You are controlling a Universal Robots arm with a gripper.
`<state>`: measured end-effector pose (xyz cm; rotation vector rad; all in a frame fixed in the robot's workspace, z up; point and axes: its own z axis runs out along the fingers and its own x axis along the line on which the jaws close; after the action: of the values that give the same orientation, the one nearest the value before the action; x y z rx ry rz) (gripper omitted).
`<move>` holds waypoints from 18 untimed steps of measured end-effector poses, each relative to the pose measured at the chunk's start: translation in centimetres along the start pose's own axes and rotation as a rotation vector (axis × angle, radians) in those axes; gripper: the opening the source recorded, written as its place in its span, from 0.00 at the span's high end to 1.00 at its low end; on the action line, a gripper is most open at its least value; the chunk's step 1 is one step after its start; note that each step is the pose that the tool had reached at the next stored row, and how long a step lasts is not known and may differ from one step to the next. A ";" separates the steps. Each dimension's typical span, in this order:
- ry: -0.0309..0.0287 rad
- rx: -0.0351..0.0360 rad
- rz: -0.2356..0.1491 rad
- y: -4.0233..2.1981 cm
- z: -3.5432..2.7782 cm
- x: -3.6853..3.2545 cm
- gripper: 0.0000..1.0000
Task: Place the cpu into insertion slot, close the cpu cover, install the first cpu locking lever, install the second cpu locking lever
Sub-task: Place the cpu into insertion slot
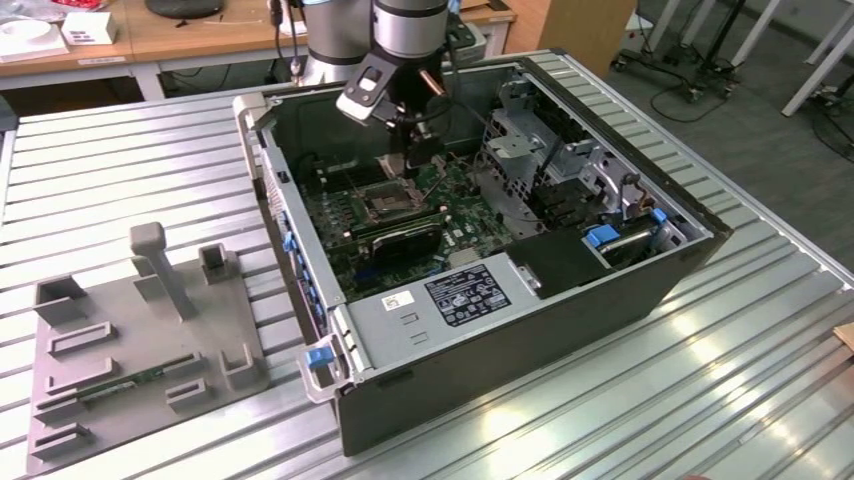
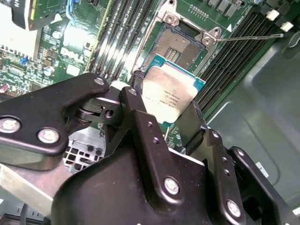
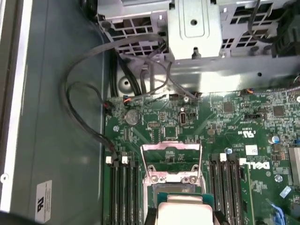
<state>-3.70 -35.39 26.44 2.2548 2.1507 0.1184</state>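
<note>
The cpu point(image 2: 172, 93), clamped by its edges in the gripper point(image 2: 164, 104), hovers just above the insertion slot point(image 2: 177, 44), whose cpu cover point(image 3: 171, 148) stands raised. Placement appears to be the step in hand, and it demands square alignment and level lowering.

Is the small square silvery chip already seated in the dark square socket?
No, in the second wrist view the black gripper holds the silvery chip apart from the bare dark socket.

The cpu point(image 3: 183, 212) shows just beside the raised cpu cover point(image 3: 171, 150), between two banks of black memory slots point(image 3: 124, 193).
</note>
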 end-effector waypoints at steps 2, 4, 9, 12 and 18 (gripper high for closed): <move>0.0046 0.0004 -0.005 -0.04 0.18 -0.01 0.46; 0.0050 0.0006 -0.009 -0.07 0.28 -0.01 0.46; 0.0052 0.0007 -0.011 -0.23 0.91 -0.04 0.46; 0.0049 0.0009 -0.011 -0.24 0.91 -0.05 0.46; 0.0051 0.0007 -0.011 -0.25 1.08 -0.05 0.46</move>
<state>-3.88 -35.39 25.34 2.2450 2.1658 0.1233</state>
